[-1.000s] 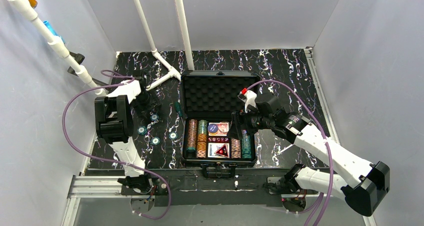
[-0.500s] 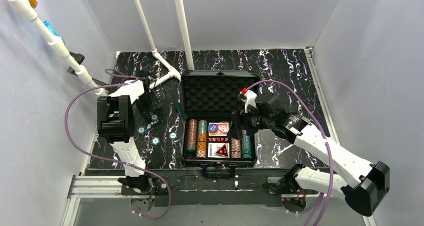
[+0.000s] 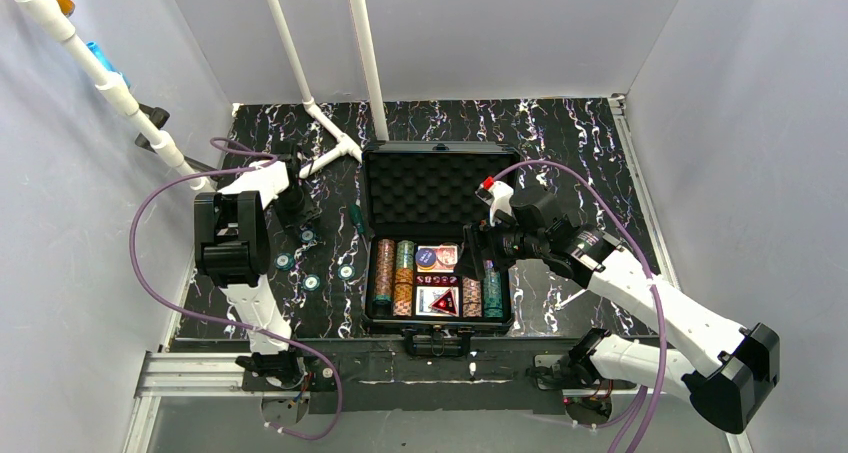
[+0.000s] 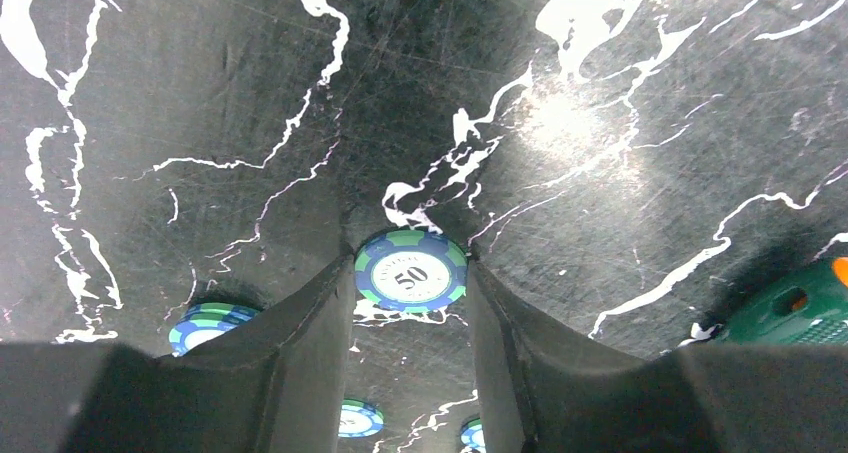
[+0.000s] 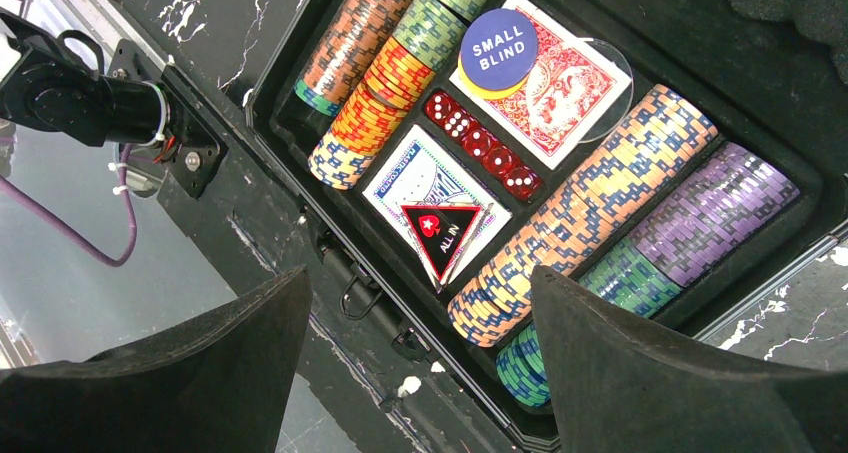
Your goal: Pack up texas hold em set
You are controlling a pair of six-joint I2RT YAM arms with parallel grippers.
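Black case [image 3: 438,322]: lies open on the marbled table [image 3: 570,133] between the 2 arms, foam lid [image 3: 437,185] tipped back, handle toward the arm bases.
Case contents: rows of striped chips [image 5: 590,213] on both sides; in the middle, 2 card decks [image 5: 560,88], a row of red dice [image 5: 480,145], a "SMALL BLIND" disc [image 5: 498,40] on the far deck and a red "ALL IN" triangle [image 5: 441,228] on the near deck.
Left gripper [image 4: 411,275]: down at the table left of the case, fingers [image 4: 310,333] pressed against opposite edges of a blue-and-green 50 chip [image 4: 410,263] — clamped on it, with the chip flat on the table.
Loose chips [image 3: 312,282]: 3 more show from above, scattered on the table between the left arm and the case, apart from one another.
Green-handled tool [image 4: 800,308]: on the table just beside the case's left wall, near the left gripper but not touching it.
Right gripper [image 5: 420,273]: hovers over the right part of the case — fingers spread wide apart, nothing between them.
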